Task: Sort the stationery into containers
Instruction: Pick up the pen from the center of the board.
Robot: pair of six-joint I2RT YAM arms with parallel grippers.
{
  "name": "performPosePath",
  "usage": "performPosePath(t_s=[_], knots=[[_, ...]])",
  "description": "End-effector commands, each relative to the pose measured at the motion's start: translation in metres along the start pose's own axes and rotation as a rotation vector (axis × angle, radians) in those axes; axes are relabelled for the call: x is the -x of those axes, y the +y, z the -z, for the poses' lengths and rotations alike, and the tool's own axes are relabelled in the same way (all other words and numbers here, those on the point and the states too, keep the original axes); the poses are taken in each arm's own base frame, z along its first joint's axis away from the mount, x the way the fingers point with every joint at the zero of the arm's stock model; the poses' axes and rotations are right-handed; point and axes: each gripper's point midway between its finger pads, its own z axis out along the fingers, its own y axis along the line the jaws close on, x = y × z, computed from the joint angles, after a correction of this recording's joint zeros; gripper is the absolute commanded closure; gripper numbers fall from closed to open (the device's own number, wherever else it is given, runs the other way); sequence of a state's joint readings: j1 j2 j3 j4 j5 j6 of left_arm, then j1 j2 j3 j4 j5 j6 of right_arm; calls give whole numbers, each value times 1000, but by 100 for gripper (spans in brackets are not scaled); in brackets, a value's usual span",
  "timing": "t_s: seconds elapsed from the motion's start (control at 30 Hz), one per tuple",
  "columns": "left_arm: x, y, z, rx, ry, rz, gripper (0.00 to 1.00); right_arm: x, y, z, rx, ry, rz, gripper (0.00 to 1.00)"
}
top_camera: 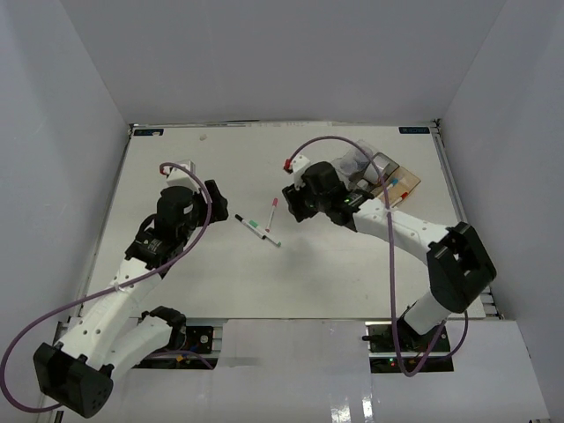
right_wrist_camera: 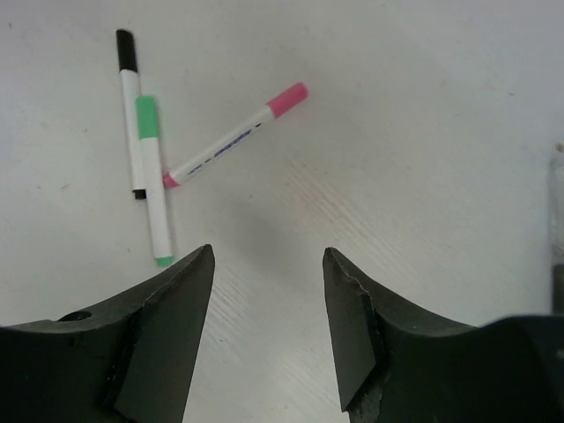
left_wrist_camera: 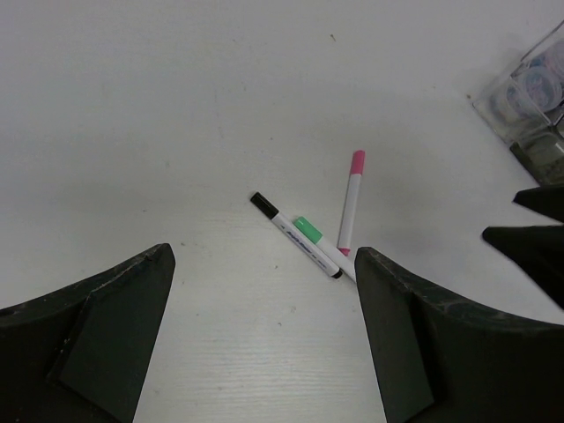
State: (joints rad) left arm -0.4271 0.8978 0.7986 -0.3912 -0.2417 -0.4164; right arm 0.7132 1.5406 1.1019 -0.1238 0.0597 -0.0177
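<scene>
Two arms lean in over a white worktop. On the left, the left gripper hangs with its fingers spread wide and nothing between them. The markers lie just ahead of it, toward its right. A black-capped marker and a green-capped marker lie side by side, touching. A pink-capped marker angles off with its tail end against the green one. Next comes the right gripper, its fingers parted over bare worktop and holding nothing, the markers just beyond their tips. At the far right sit three joined bins, partly hidden by that arm. The clear one holds what look like rolls. Purple cables loop along both arms, and plain white walls close in the worktop.
</scene>
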Motion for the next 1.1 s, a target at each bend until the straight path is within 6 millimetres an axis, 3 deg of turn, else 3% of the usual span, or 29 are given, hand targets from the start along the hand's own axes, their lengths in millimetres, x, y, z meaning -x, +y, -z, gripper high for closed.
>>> performPosePath(t_s=[0.0, 0.03, 0.2, 0.23, 0.3, 0.9, 1.07], knots=[[18, 18, 12, 78, -92, 7, 5, 8, 35, -21, 58, 0, 133, 41], [18, 20, 13, 85, -98, 8, 5, 12, 44, -25, 72, -2, 146, 41], [27, 23, 22, 88, -152, 26, 5, -11, 82, -60, 93, 81, 221, 43], [29, 23, 24, 88, -163, 30, 6, -21, 85, -68, 89, 112, 230, 43], [29, 23, 24, 86, -165, 30, 5, -21, 91, -75, 91, 116, 237, 44], [27, 19, 22, 67, -151, 24, 5, -71, 106, -100, 127, 232, 241, 56], [26, 19, 21, 64, -147, 23, 6, -82, 105, -99, 130, 255, 244, 69]])
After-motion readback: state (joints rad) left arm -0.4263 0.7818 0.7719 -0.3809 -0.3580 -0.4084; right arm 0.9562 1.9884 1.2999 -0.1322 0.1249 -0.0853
